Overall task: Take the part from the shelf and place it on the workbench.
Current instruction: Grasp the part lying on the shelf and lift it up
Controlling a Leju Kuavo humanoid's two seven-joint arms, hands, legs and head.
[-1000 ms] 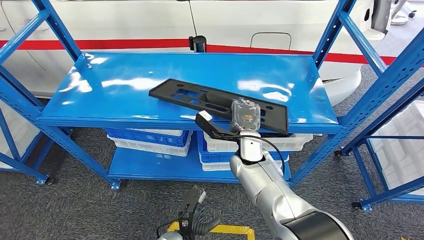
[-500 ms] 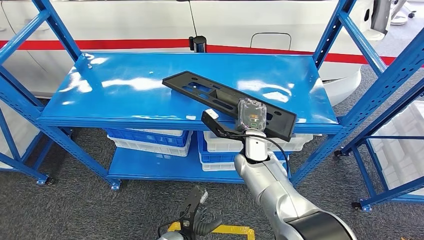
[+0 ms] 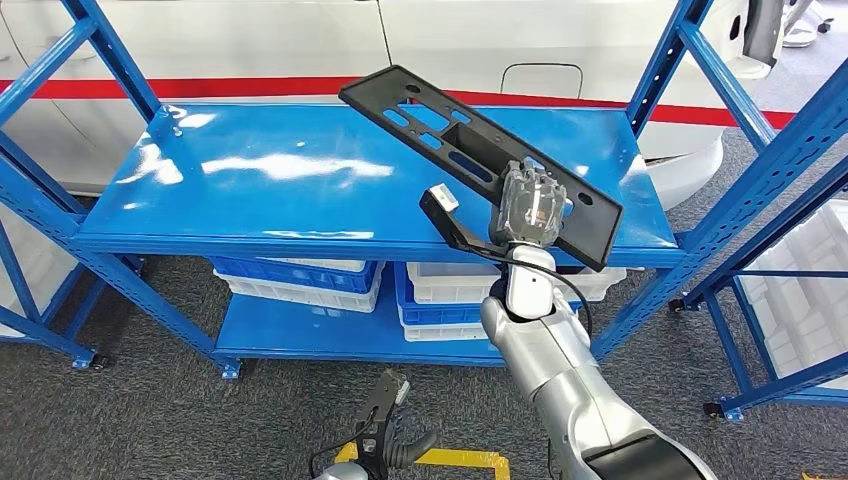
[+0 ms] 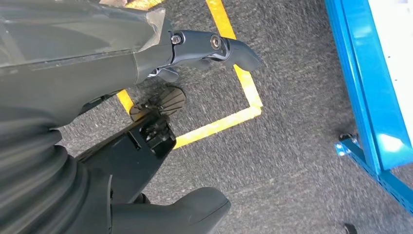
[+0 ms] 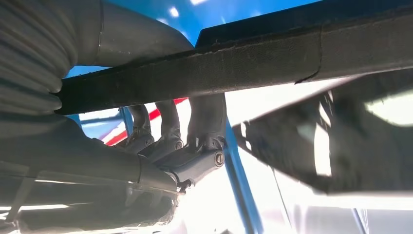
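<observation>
While the right hand point(image 3: 528, 208) clamps its near end, the long black part point(image 3: 470, 150) slants up-left above the blue shelf point(image 3: 250, 190); left hand point(image 3: 392, 440) hangs with fingers apart; white bins point(image 3: 300, 278) sit below.

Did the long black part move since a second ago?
Yes. The black part, held by the right hand, has lifted off the blue shelf; its far end now tilts up toward the white car.

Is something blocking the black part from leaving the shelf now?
Nothing visible does. The right hand grips the black part and holds it tilted above the blue shelf, free of the surface. The shelf post stands beside its near end. The workbench cannot be judged.
</observation>
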